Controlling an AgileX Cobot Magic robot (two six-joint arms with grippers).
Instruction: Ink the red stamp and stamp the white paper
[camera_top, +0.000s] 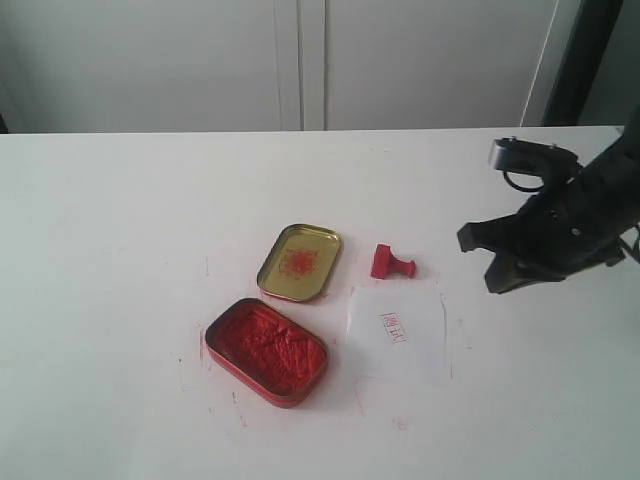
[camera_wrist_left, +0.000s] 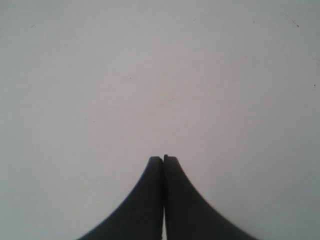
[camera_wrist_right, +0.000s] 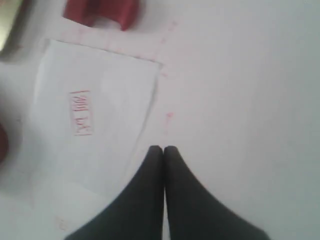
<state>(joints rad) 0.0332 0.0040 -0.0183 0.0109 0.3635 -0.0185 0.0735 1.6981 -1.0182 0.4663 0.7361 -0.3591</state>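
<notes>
White tabletop (camera_top: 110, 230) is filling most of the exterior view, with pale wall panels (camera_top: 300, 60) running behind it. Near the middle, two shallow oblong containers are lying open, close together but not touching. The red tin (camera_top: 267, 351) is sitting nearer the front edge and is holding a lumpy bed of red ink paste (camera_top: 268, 345) that is filling it almost to the rim. The gold lid (camera_top: 300, 262) is lying behind it with its hollow side up, carrying only a small red smear (camera_top: 299, 263) in the centre.

Just right of the lid, the red stamp (camera_top: 391, 263) is lying tipped on its side on the bare tabletop, its knob pointing right. The white paper (camera_top: 397, 330) is lying flat just in front of the stamp and is bearing a small red printed mark (camera_top: 394, 327) near its middle. Faint red smudges are dotting the tabletop around the sheet.

The right gripper (camera_wrist_right: 163, 148) is hanging to the right of the stamp and paper, apart from both. Its fingers are pressing together with nothing between them. The left gripper (camera_wrist_left: 163, 158) is likewise pressing its fingers together on nothing, over bare tabletop.
</notes>
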